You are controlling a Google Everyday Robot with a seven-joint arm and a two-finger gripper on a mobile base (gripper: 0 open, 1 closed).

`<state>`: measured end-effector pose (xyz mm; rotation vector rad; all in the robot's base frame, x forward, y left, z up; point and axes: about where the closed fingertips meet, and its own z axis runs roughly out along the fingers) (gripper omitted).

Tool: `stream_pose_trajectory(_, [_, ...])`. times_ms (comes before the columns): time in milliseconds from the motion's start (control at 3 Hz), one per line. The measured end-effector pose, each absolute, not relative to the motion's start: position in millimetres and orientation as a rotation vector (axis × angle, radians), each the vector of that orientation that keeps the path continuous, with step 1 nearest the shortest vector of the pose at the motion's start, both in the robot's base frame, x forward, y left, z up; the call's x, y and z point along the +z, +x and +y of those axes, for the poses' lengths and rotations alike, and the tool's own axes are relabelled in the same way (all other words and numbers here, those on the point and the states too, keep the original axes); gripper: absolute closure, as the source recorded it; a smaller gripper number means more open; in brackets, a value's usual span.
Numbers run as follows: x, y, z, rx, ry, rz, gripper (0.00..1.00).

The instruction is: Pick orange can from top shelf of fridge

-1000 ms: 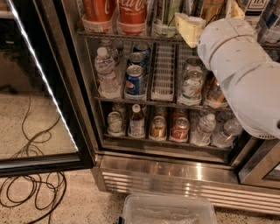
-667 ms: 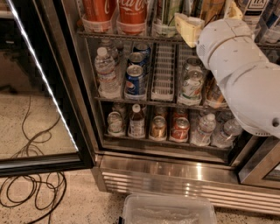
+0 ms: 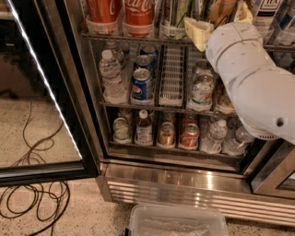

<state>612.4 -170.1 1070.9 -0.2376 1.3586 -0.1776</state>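
A clear plastic bin [image 3: 177, 222] sits at the bottom edge of the frame on speckled floor. Dark cables [image 3: 32, 203] loop at the lower left. Behind the bin runs the brushed steel base of the fridge [image 3: 184, 184]. Its black-framed glass door [image 3: 46, 166] stands open on the left, and a lit LED strip [image 3: 41, 78] runs diagonally down the door's edge.

The robot's white arm [image 3: 262, 87] fills the right side, rising from the lower right toward the upper middle and covering part of the racks.

The lowest rack in view holds a pale silvery can [image 3: 120, 129], a brown bottle with a white cap [image 3: 144, 126], a gold can [image 3: 166, 133], a red can [image 3: 189, 136] and more water bottles to the right. On the rack above it stand a water bottle [image 3: 112, 76], a Pepsi can [image 3: 142, 85] and a white lane divider [image 3: 171, 76].

The top shelf [image 3: 138, 39] crosses the upper frame. Two red Coca-Cola cans [image 3: 138, 14] stand at its left in clear holders, with a pale green can [image 3: 175, 16] beside them.

The gripper [image 3: 220, 20] is at the top centre-right, at the level of this shelf. The orange can [image 3: 222, 9] stands upright within it on the shelf, against the top edge of the frame. The gripper is not clamped on the can but loose around it.
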Motion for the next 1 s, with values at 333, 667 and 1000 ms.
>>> stream_pose_trajectory(333, [1070,618,-182,-0.217,-0.204,1.373,0.29])
stream_pose_trajectory(667, [1070,618,-182,-0.217,-0.204,1.373,0.3])
stream_pose_trajectory(1000, [1077,622,-193,-0.252,-0.169,1.361,0.3])
